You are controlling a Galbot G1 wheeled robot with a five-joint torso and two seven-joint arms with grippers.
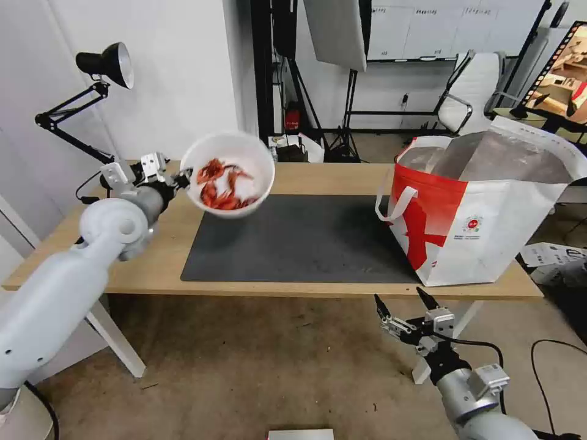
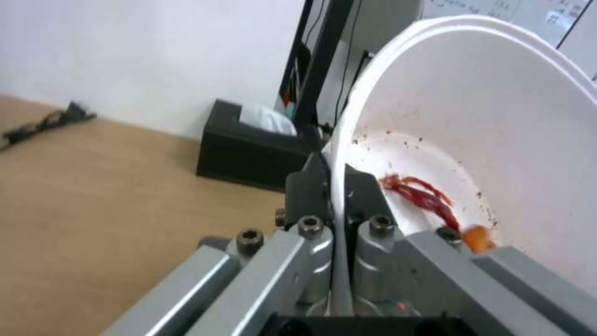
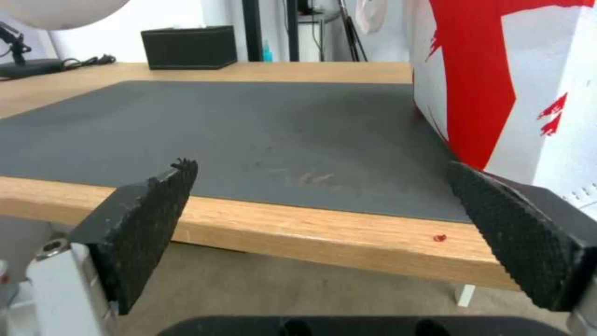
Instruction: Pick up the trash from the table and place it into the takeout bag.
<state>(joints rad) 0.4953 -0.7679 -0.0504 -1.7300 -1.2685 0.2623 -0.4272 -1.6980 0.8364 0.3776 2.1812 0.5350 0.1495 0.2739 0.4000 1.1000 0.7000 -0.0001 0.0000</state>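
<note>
We note the left gripper (image 1: 181, 178) pinching the rim of the white bowl (image 1: 228, 174) of red scraps, lifted over the mat's (image 1: 293, 238) left end, likely bound for the takeout bag (image 1: 477, 214), right gripper (image 1: 406, 311) spread below the table (image 1: 306, 177) edge.

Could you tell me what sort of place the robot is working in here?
Most likely a studio or lab set up for filming: a softbox light on a stand, an office chair behind, and a desk lamp standing on the light-wood table.
</note>
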